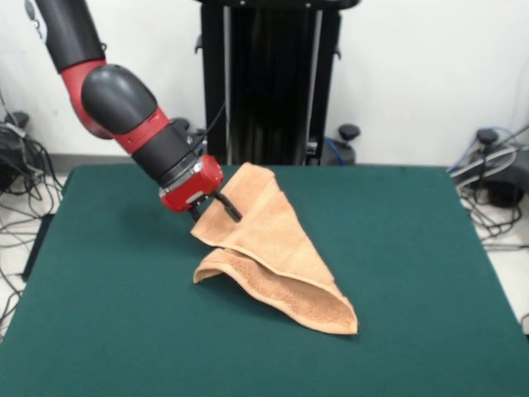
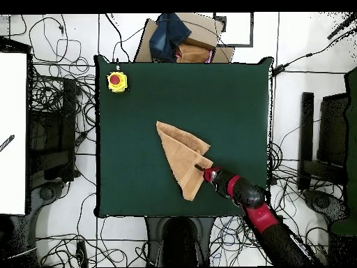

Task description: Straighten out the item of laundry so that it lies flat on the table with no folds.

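my end effector (image 1: 221,204) is closed, pinching the towel (image 1: 277,252) by its raised edge; the cloth drapes from it in a folded triangle to a corner resting on the green bench (image 1: 413,248).

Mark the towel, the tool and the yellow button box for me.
towel (image 1: 285,252): front view, on its upper folded layer.
tool (image 1: 225,206): front view, at its dark tips against the cloth.
yellow button box (image 2: 116,82): overhead view, on its red button.
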You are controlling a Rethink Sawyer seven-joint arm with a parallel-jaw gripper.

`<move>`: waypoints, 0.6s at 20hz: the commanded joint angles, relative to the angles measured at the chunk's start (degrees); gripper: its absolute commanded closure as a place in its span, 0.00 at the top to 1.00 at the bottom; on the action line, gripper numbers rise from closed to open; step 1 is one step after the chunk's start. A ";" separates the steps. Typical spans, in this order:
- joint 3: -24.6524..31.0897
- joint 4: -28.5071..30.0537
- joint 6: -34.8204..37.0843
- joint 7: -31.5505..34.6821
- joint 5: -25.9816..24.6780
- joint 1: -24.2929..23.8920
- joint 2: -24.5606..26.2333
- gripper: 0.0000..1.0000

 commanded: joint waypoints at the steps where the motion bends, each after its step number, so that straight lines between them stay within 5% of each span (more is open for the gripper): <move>1: 4.82 -8.51 5.39 -6.21 -2.28 1.39 2.07 1.00; 12: 5.80 -11.55 8.39 -7.33 -1.83 2.46 1.79 1.00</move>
